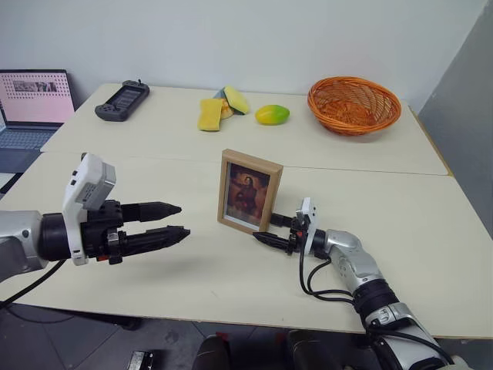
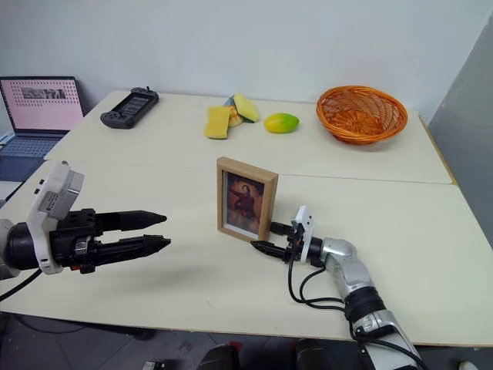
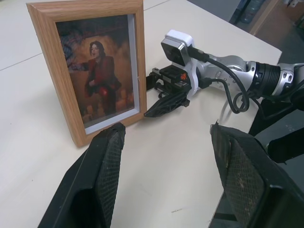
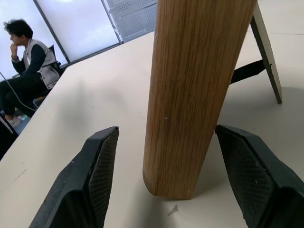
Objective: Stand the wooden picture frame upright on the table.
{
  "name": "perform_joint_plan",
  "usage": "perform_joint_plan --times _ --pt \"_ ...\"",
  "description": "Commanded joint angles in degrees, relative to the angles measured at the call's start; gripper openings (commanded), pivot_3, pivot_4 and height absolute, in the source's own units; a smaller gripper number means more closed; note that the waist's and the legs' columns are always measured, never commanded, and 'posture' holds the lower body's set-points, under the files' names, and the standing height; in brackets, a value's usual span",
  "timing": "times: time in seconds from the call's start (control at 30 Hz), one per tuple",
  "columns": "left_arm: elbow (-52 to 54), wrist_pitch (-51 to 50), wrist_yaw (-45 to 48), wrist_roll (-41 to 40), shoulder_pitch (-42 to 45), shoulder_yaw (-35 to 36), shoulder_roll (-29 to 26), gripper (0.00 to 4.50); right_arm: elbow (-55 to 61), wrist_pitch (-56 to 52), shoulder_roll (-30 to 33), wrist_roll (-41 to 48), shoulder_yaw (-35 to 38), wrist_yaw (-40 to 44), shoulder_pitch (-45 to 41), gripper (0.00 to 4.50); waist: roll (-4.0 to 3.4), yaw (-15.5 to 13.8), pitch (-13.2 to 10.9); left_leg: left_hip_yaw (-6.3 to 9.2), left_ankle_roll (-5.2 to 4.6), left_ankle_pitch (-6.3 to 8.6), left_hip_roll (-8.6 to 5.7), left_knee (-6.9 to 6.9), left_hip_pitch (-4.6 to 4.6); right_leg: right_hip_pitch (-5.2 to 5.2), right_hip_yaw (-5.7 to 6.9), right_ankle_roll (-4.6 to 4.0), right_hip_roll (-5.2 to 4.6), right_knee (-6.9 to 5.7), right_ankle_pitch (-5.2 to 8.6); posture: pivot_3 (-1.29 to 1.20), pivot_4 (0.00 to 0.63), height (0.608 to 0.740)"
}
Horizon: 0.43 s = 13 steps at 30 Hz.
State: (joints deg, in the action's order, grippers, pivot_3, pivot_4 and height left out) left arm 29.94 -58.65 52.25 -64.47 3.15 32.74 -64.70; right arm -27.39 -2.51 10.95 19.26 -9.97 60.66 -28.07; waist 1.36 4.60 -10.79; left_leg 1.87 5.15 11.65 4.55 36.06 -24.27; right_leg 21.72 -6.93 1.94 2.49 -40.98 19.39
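The frame stood upright near the middle of the table, just in front of the seam, its portrait side toward the robot and its easel leg propped out behind. The right gripper lay low at the frame's right edge, pointing left, its fingers spread wide to either side of that edge with gaps on both sides, holding nothing. The left gripper hovered well to the left of the frame, raised off the table, fingers parted and empty.
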Motion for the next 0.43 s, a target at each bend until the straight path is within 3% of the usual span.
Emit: perform_joint_plan --times 0.03,0.43 --pt "1.0 0.2 -1.5 -1.1 1.3 -0.6 0.4 3.09 3.7 -2.6 2.8 0.4 2.8 -1.2 1.8 3.44 0.0 -0.1 0.0 0.0 0.0 0.0 0.0 0.0 -0.01 0.0 0.0 0.0 -0.01 0.02 0.0 0.0 0.15 0.74" --pt "-1.1 -0.7 -14.2 -3.9 7.3 -5.3 7.2 3.09 28.0 -17.6 9.2 8.9 13.1 -10.6 15.2 3.44 -0.03 -0.3 0.0 -0.05 0.0 0.0 0.03 -0.07 -0.08 0.08 -0.08 -0.03 0.03 0.07 0.0 0.0 0.15 0.74"
